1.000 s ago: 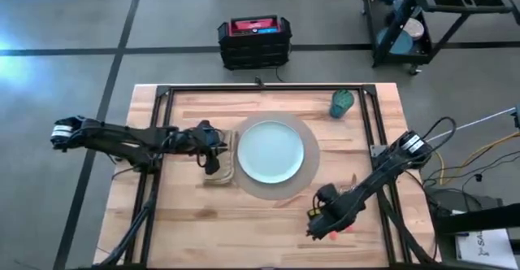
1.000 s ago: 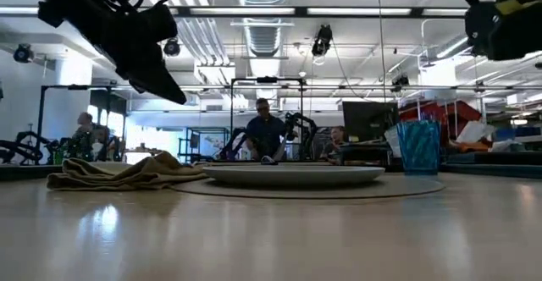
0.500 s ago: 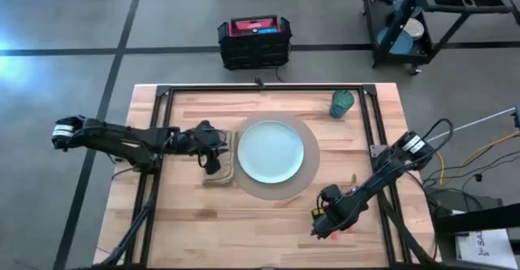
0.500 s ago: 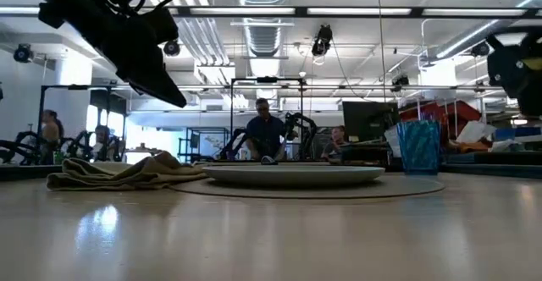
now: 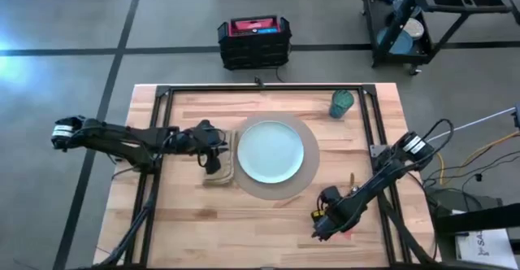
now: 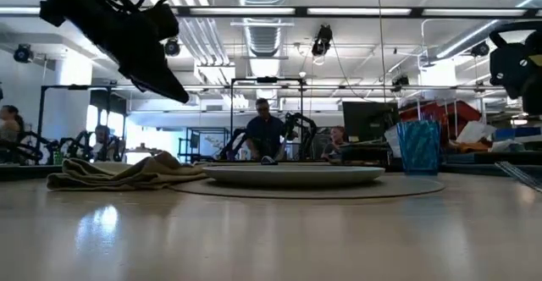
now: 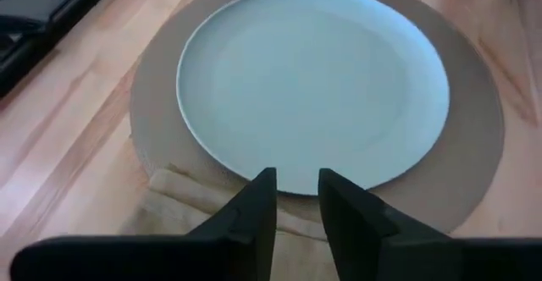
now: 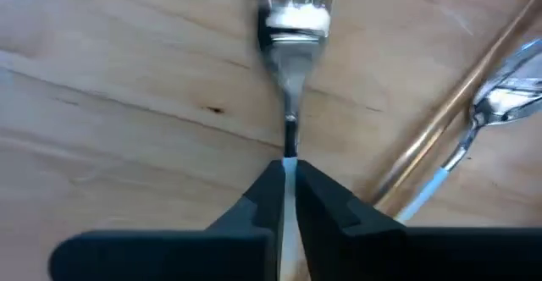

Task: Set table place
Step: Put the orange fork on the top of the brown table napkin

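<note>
- Seen from above, the table [image 5: 268, 213] holds a round tan mat [image 5: 306, 176] with a pale blue plate [image 5: 270, 150] centred on it.
- A crumpled tan napkin [image 5: 225, 171] lies just beside the mat on the left arm's side, its edge touching or slightly under the mat's rim.
- A teal cup [image 5: 343, 102] stands upright near the far edge of the table, apart from the mat on the right arm's side.
- The left gripper [image 5: 213, 166] hangs over the napkin, raised clear of the cloth in the low view. Its wrist view shows the two fingers [image 7: 256, 209] a narrow gap apart, with nothing between them, pointing toward the plate [image 7: 312, 78] and mat [image 7: 478, 137].
- The right gripper [image 5: 320, 228] is low over the near part of the table on the right arm's side, well apart from the mat.
- From the right wrist view, its fingers [image 8: 269, 198] are pinched nearly together on the thin metal neck of a utensil [image 8: 291, 78] lying on the wood; this is the fork.
- A second utensil [image 8: 491, 116] lies just beside it at an angle.
- People [image 6: 267, 133] show in the room beyond the table.
</note>
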